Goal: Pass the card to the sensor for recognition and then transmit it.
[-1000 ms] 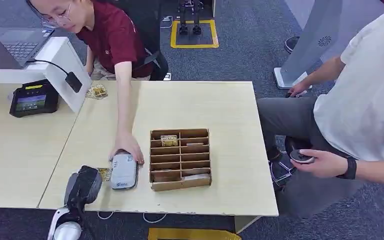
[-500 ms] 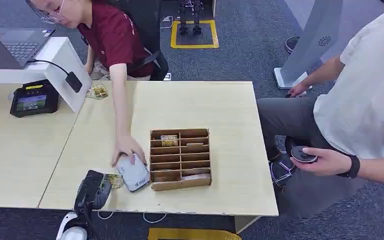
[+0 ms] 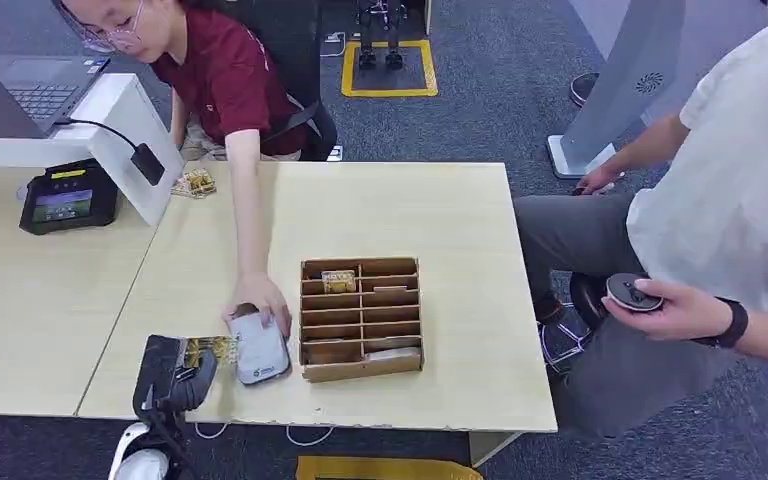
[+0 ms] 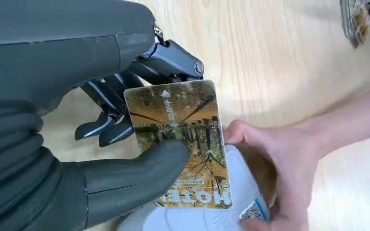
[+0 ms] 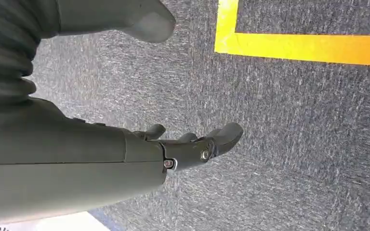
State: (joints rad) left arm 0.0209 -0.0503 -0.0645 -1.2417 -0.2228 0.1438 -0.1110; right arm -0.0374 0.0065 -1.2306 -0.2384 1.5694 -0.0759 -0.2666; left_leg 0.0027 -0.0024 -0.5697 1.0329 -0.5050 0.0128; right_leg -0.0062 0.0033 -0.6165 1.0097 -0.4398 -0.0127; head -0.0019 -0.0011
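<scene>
My left hand grips a yellowish hotel card near the table's front edge. In the left wrist view the card is pinched between the thumb and the dark fingers, its far end lying over the white sensor. The grey-white sensor lies flat on the table just right of the card, and a person's hand rests on its far end. My right hand hangs over the carpet, holding nothing, its fingers loosely curved.
A cardboard divider box with a card in one slot stands right of the sensor. More cards lie at the table's back left near a black terminal. A second person sits at the right, holding a round device.
My left hand has shifted the card toward the sensor, and the card now overlaps it. The person turned and slid the sensor a little. The person on the right raised the round device.
</scene>
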